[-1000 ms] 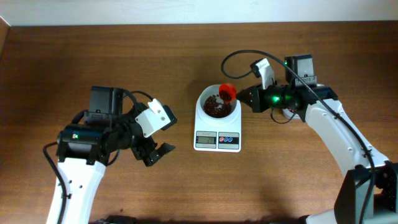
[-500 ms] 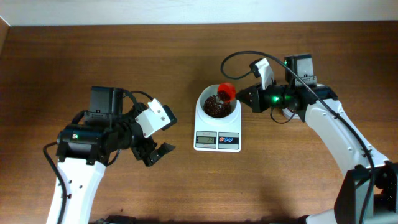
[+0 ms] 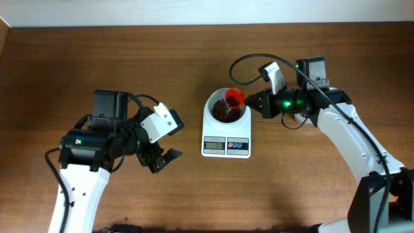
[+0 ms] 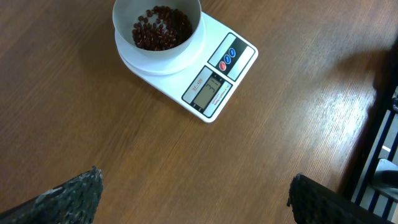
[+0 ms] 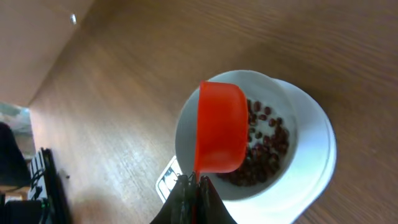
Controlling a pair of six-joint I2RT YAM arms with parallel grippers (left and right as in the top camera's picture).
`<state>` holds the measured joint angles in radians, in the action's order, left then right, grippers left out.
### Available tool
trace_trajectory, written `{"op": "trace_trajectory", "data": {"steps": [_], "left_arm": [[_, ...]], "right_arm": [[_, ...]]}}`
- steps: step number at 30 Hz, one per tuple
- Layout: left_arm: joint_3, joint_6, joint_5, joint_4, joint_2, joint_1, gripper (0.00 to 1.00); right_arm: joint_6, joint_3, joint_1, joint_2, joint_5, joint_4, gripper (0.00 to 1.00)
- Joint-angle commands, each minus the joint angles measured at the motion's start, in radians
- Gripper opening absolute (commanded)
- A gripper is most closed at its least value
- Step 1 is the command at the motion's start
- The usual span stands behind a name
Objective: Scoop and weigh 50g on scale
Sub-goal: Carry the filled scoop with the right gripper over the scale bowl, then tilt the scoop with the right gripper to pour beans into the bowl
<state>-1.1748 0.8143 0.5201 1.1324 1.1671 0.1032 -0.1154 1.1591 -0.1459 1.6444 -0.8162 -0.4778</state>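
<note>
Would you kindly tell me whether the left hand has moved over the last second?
No. In the overhead view the left hand stays open at the same spot, left of the scale and clear of it.

The brown wood-grain surface (image 3: 194,194) carries the white scale (image 3: 226,133) near its middle. The scale's bowl end faces the far edge and its display and buttons face the near edge. The display reading starts with a 3.
</note>
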Motion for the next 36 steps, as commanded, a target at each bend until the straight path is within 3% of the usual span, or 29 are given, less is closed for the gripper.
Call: {"op": "trace_trajectory", "data": {"steps": [1, 3, 6, 9, 12, 15, 18, 21, 24, 27, 30, 33, 36], "left_arm": [[-0.019, -0.005, 0.003, -0.002, 0.003, -0.005, 0.99], [-0.019, -0.005, 0.003, -0.002, 0.003, -0.005, 0.99], [-0.019, -0.005, 0.003, -0.002, 0.003, -0.005, 0.99], [-0.019, -0.005, 0.003, -0.002, 0.003, -0.005, 0.99], [-0.019, -0.005, 0.003, -0.002, 0.003, -0.005, 0.99], [-0.019, -0.005, 0.003, -0.002, 0.003, -0.005, 0.99], [-0.019, -0.005, 0.003, -0.002, 0.003, -0.005, 0.99], [-0.019, -0.005, 0.003, -0.002, 0.003, -0.005, 0.99], [-0.019, -0.005, 0.003, -0.002, 0.003, -0.005, 0.99], [-0.019, -0.005, 0.003, -0.002, 0.003, -0.005, 0.99], [-0.019, -0.005, 0.003, -0.002, 0.003, -0.005, 0.99], [-0.019, -0.005, 0.003, -0.002, 0.003, -0.005, 0.99], [-0.019, -0.005, 0.003, -0.002, 0.003, -0.005, 0.99]], "right_arm": [[0.002, -0.002, -0.005, -0.02, 0.006, -0.001, 0.04], [-0.084, -0.002, -0.005, -0.02, -0.048, 0.008, 0.04], [-0.019, -0.002, -0.005, -0.02, 0.069, 0.003, 0.04], [-0.144, -0.002, -0.005, -0.02, -0.057, -0.011, 0.04], [-0.023, -0.002, -0.005, -0.02, 0.12, -0.004, 0.04], [-0.197, -0.002, -0.005, -0.02, -0.073, -0.023, 0.04], [-0.073, -0.002, -0.005, -0.02, 0.082, 0.006, 0.04], [-0.188, -0.002, -0.005, -0.02, -0.043, -0.002, 0.04], [-0.135, -0.002, -0.005, -0.019, 0.06, 0.012, 0.04], [-0.238, -0.002, -0.006, -0.019, -0.069, 0.003, 0.04], [-0.247, -0.002, -0.005, -0.018, -0.004, 0.008, 0.04], [-0.29, -0.003, -0.005, -0.018, -0.067, 0.003, 0.04], [-0.264, -0.003, -0.005, -0.015, 0.03, 0.017, 0.04]]}}
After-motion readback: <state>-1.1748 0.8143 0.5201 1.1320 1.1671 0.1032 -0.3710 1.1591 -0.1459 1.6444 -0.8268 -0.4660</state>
